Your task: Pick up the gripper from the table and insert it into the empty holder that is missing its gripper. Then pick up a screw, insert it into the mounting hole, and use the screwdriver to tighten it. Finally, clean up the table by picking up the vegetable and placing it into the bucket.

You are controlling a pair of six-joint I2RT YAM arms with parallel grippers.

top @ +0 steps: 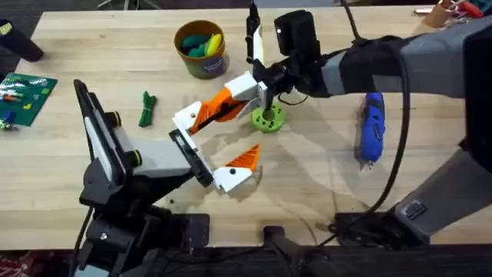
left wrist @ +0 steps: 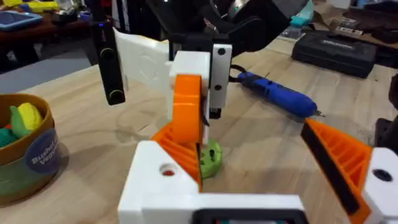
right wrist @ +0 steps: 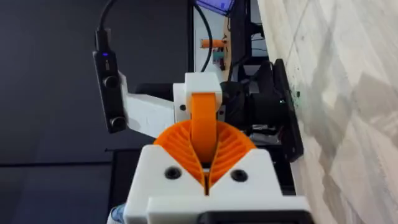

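Your right gripper point(top: 231, 98) is clamped on the gripper point(top: 217, 106), a long orange wedge on a white block, held at the left arm's bare white holder point(top: 185, 119). Whether it is seated there is hidden. Left gripper point(top: 211, 150) spread wide (ribbed triangle on one jaw). The bucket point(top: 201, 48) holds green and yellow pieces.

Matt orange plastic gripper point(top: 217, 108), wood-grain table point(top: 323, 177)

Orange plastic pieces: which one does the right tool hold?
The long orange wedge-shaped finger with white block base; the shorter ribbed orange triangle sits on a white bracket.
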